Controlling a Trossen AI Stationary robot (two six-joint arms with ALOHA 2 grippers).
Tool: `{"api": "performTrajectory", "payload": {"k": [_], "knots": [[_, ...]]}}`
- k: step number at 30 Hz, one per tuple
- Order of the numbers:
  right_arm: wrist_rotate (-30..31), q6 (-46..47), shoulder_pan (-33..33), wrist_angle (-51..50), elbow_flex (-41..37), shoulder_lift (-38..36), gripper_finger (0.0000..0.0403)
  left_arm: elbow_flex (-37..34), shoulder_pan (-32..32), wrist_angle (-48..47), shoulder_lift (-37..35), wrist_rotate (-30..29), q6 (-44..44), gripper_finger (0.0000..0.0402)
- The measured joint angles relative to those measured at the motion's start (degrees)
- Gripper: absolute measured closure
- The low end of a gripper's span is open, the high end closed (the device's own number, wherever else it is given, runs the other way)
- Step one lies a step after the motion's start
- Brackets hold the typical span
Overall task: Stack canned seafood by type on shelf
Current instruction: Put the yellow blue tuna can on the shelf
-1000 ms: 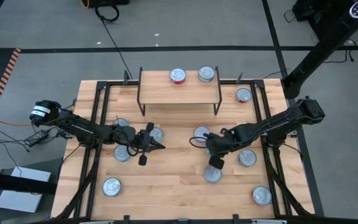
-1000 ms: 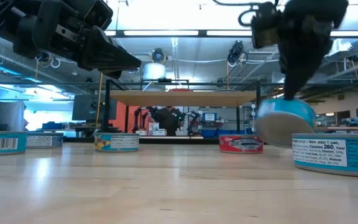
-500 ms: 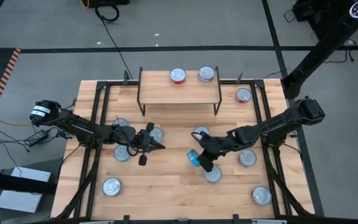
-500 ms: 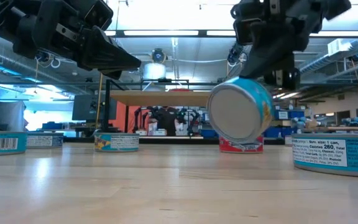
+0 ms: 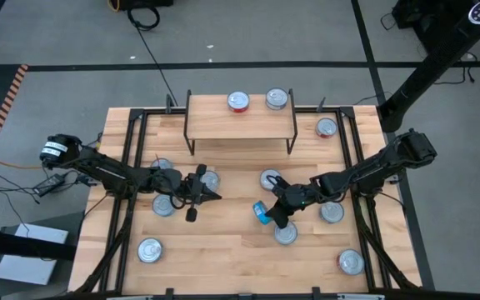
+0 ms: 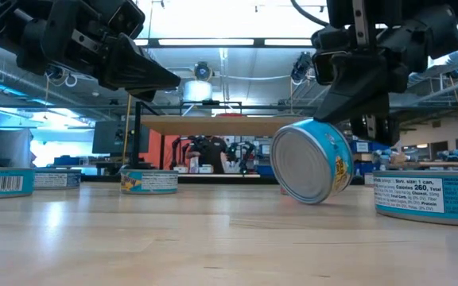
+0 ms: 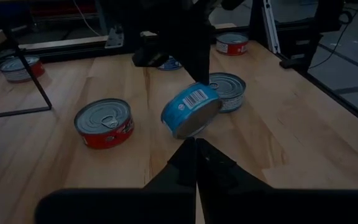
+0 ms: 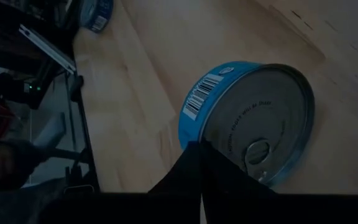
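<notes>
A blue-labelled tin [image 5: 261, 212] stands tipped up on its edge near the table's middle, silver lid [image 8: 263, 127] toward my right wrist. My right gripper [image 5: 272, 214] is shut and meets it from above. My left gripper [image 5: 215, 197] hovers shut over the table's left half, touching nothing. The shelf [image 5: 211, 125] stands at the far edge with a red tin [image 5: 238, 102] and a second tin [image 5: 277, 100] on top. Several other tins lie flat on the table. My right gripper touches the blue tin with its shut fingertips [image 8: 191, 155] on the side wall by the barcode [image 8: 199, 99], at the tin's uppermost part. The fingers slant down from the table's right. The tin leans with its lower rim [image 6: 312, 200] on the table; whether its rim is pinched I cannot tell.
Flat tins lie close by my right gripper: one just nearer [image 5: 284, 233], one to its right [image 5: 332, 211], a red one farther off [image 5: 269, 177]. More [image 5: 163, 205] sit by my left gripper and near the front corners [image 5: 149, 249] [image 5: 351, 262]. Black frame rails [image 5: 127, 167] run along both sides.
My right gripper has sunk, tipped its fingers up from nearly straight down to a slant and rolled. The blue tin has swung toward the table's left, turned up on edge, and come down with its lower rim on the table.
</notes>
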Motion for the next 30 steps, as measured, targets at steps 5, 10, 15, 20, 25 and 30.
{"api": "performTrajectory", "payload": {"k": [5, 10, 15, 20, 25, 30], "knots": [[-0.1, -0.4, -0.1, -0.4, 0.2, 0.1, 0.0385, 0.0, 0.0, 0.0, 0.0, 0.0, -1.0, 0.0396], [-0.1, -0.9, -0.7, -0.7, 0.2, 0.2, 0.0378, 0.0, 0.0, 0.0, 0.0, 0.0, -1.0, 0.0396], [-0.1, -1.4, -1.4, -1.1, 0.2, 0.2, 0.0369, 0.0, 0.0, 0.0, 0.0, 0.0, -1.0, 0.0396], [-0.2, -1.8, -2.3, -1.6, 0.2, 0.2, 0.0347, 0.0, 0.0, 0.0, 0.0, 0.0, -1.0, 0.0390], [-0.2, -3.4, -2.7, -2.4, 0.2, 0.2, 0.0310, 0.0, -0.1, 0.0, 0.0, 1.0, -1.0, 0.0371], [-1.1, -5.4, -2.7, -2.4, 0.2, 0.2, 0.0286, 0.0, -0.1, 0.1, 0.0, -0.2, -1.8, 0.0367]]}}
